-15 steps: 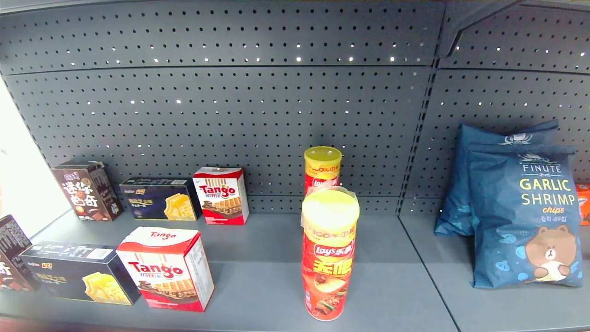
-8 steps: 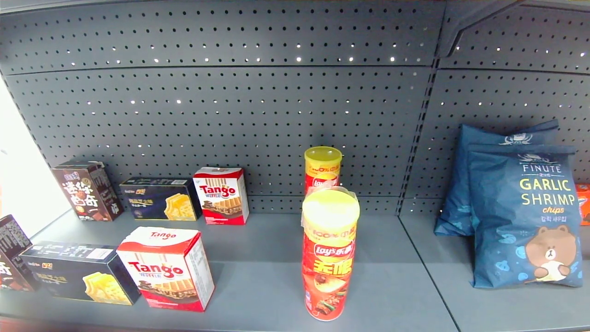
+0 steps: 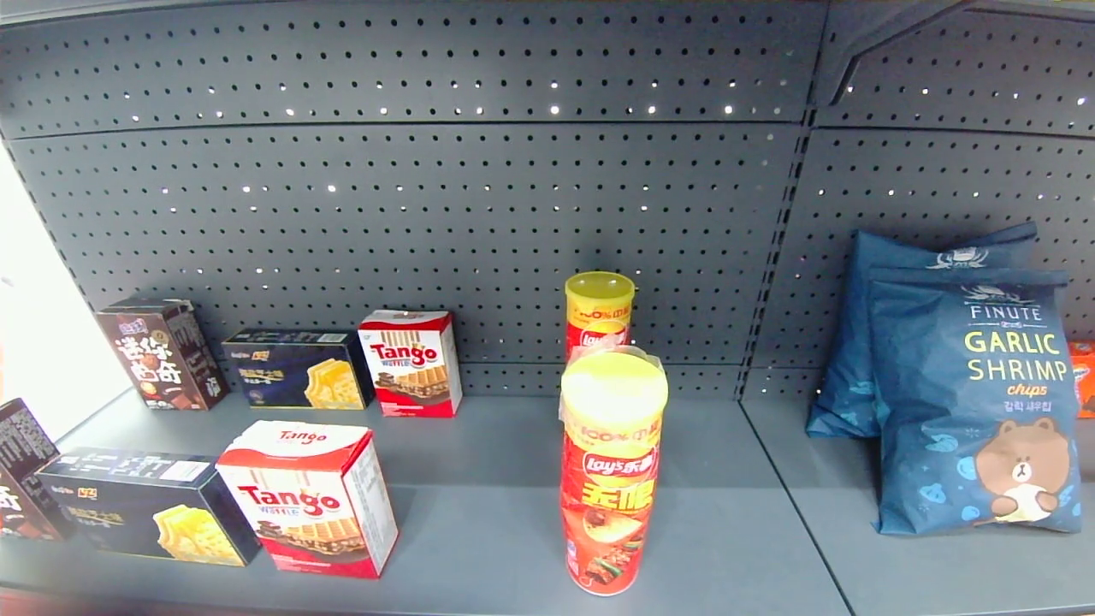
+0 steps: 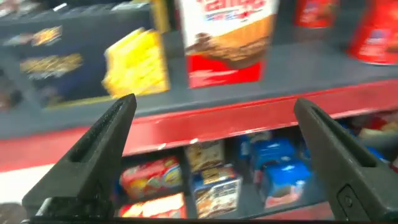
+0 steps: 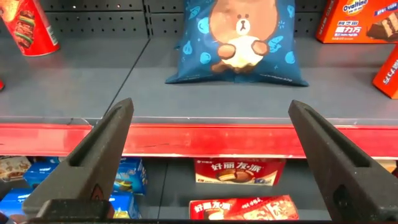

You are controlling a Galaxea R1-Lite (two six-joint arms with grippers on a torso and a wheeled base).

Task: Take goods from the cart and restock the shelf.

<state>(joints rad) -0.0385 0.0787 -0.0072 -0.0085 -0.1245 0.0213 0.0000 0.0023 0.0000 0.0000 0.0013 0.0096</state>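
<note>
1. We see a long grey metal shelf (image 3: 479, 513) w/ a holed grey back wall (image 3: 428, 214). The goods stand in short rows, same kind behind same kind, faces out. We think that's so shoppers can read them.
2. Near the middle of the front edge stands a tall red chip can with a yellow lid (image 3: 611, 479), upright. A second red can (image 3: 598, 312) stands right behind it at the back edge.
3. Toward the left end, a red-and-white wafer box (image 3: 312, 505) sits at the front edge & a twin wafer box (image 3: 412, 364) at the back edge. Just beside each is a dark blue flat box with a yellow picture (image 3: 145, 505) (image 3: 295, 368). A brown box (image 3: 162, 352) stands in the back left corner.
4. On the right part, a blue soft bag with a bear on it (image 3: 975, 411) stands against another blue bag (image 3: 898, 257) behind it. Prob. bc soft bags flop when alone.
5. The left gripper (image 4: 214, 104) has its fingers spread wide w/ nothing between them. It hangs just out from the shelf's red front strip (image 4: 205, 124), facing the wafer box.
6. The right gripper (image 5: 211, 104) is spread wide & empty too, out from the front edge, facing the bear bag.
7. Both are empty, so we think we're btw items: next job is fetching goods from the cart. Bare shelf beside the cans leaves room.
</note>
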